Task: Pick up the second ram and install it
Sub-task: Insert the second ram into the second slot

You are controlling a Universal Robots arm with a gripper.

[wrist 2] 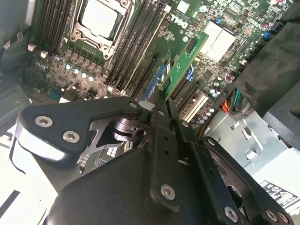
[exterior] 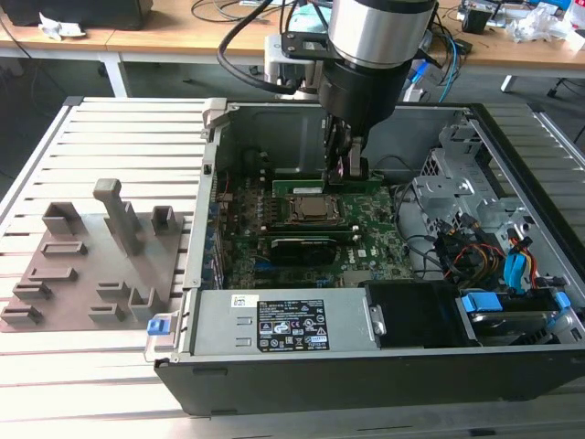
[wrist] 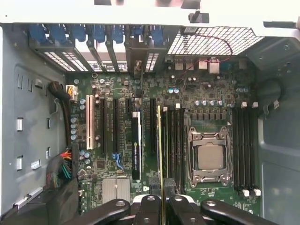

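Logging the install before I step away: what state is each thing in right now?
gripper: shut on the second ram.
second ram: held on edge at the slots beside the processor socket; seating unclear.
processor socket: frame closed, chip uncovered.
computer case: open, side panel off.

Even, bright room light falls from overhead, and the computer case (exterior: 384, 274) holds soft shadow along its inner walls at 9 and 12 o'clock. In the second wrist view the gripper (wrist 2: 161, 105) looms dark and slightly soft at 6 o'clock. Mild glare whitens the processor (wrist 2: 99, 18) lid.
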